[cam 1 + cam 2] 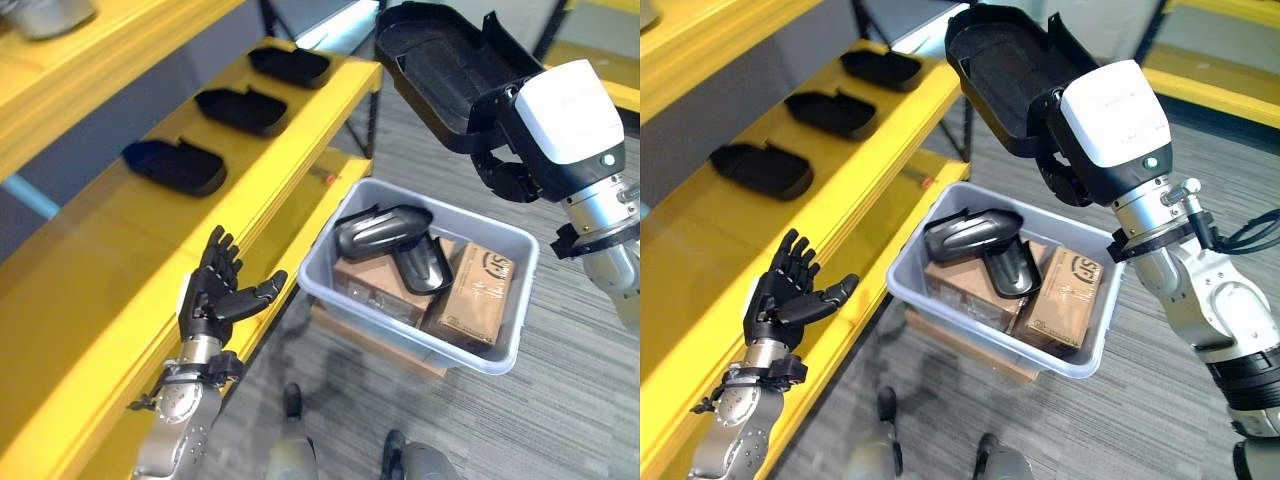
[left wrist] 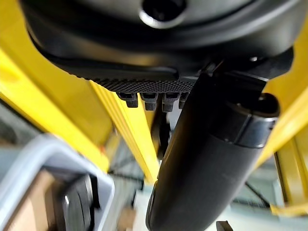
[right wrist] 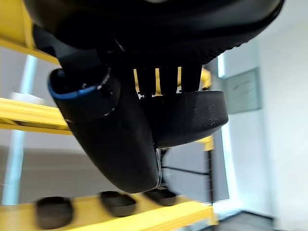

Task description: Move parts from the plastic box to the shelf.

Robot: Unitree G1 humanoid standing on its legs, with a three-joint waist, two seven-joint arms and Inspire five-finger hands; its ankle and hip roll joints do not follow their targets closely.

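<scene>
Fig. — Transfer step, part in carry. The right hand was curled round a black shell-shaped part, held aloft above the far rim of the plastic box & just off the shelf's box-side edge. The part's hollow side faced the head camera; its long axis ran from the hand up & away toward the shelf's far end. In the right wrist view the fingers were wrapped over the part's rim w/ the thumb under it.

Key relation: the shelf board lay to the robot's left of the held part, at a lower level. Three like parts lay in a row along that board, long axes roughly across it, apart from one another. The bare board nearer the robot, beyond the nearest part, looked the likely drop spot (judgement), so the right hand would need to travel left & down.

The left hand hung at the shelf's front edge, near end, fingers straight & spread, holding nothing; it was nearer the shelf but carried no part.

Box contents: two dark parts lying across two cardboard cartons, touching each other. The box sat on a flat carton on the floor.
</scene>
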